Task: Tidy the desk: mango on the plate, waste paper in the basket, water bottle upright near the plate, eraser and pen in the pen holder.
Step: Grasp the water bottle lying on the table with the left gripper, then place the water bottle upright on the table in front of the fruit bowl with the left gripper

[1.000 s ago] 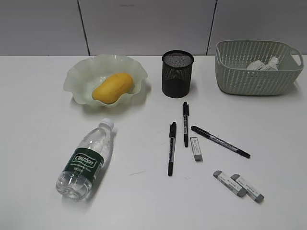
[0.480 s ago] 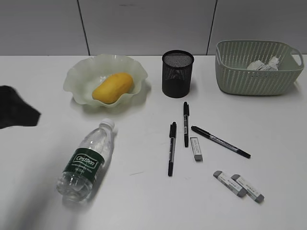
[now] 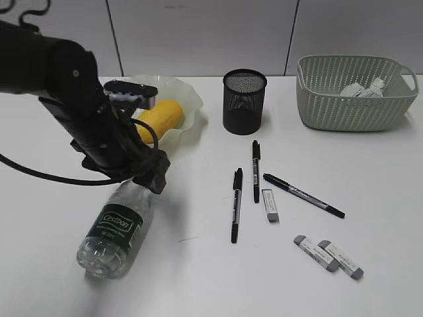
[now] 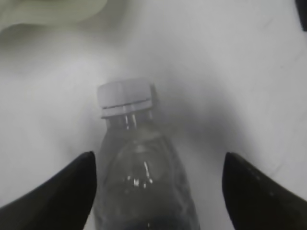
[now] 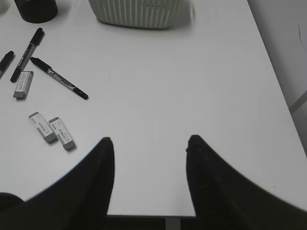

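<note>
The arm hides the bottle's cap and part of the plate. In the left wrist view the bottle runs off the bottom edge, blurred. The basket's white contents are perhaps paper.

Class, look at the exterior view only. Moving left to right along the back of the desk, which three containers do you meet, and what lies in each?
Plate with the mango → pen holder, contents not visible → basket with the waste paper.
</note>
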Tool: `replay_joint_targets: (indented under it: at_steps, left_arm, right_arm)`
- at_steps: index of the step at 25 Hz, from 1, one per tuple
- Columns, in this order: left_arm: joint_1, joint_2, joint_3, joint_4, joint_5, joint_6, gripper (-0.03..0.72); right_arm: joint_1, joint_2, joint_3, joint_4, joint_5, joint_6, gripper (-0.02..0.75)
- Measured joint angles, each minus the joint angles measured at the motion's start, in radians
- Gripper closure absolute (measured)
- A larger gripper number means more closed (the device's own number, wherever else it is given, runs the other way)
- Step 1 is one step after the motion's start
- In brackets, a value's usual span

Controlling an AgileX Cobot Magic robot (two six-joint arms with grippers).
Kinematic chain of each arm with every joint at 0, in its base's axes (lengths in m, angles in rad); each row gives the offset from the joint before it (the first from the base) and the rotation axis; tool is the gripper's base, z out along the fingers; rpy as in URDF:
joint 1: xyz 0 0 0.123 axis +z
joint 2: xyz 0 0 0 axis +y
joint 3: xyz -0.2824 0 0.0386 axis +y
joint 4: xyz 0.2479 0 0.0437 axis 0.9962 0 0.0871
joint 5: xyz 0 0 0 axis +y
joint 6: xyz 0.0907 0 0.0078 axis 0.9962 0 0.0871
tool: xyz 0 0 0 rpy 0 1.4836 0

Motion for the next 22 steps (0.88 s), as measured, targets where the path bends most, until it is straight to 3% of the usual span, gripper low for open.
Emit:
replay_joint_targets:
  at_steps: [5, 8, 11, 13, 16, 20, 22]
  left_arm:
    - [-0.001, 0.102, -0.027, 0.053, -0.014, -0.064, 0.113]
    - [-0.001, 0.115, -0.027, 0.090, -0.011, -0.104, 0.286]
    - [-0.001, 0.071, -0.006, 0.102, -0.032, -0.114, 0.289]
    - [-0.001, -0.027, 0.075, 0.114, -0.112, -0.115, 0.290]
    - [0.003, -0.243, 0.296, 0.124, -0.351, -0.116, 0.301]
    - [0.060, -0.476, 0.636, 0.203, -0.915, -0.086, 0.312]
    - [0.101, -0.493, 0.724, 0.196, -1.146, -0.014, 0.312]
  right_arm:
    - [0.000, 0.000, 0.000, 0.000, 0.000, 0.000, 0.344]
    - [0.000, 0.000, 0.000, 0.000, 0.000, 0.000, 0.344]
    - [0.000, 0.000, 0.000, 0.000, 0.000, 0.000, 0.344]
    - [0.000, 0.000, 0.000, 0.000, 0.000, 0.000, 0.344]
    - [0.000, 0.000, 0.000, 0.000, 0.000, 0.000, 0.344]
    - [0.000, 0.000, 0.000, 0.000, 0.000, 0.000, 0.344]
    - [0.000, 0.000, 0.000, 0.000, 0.000, 0.000, 0.344]
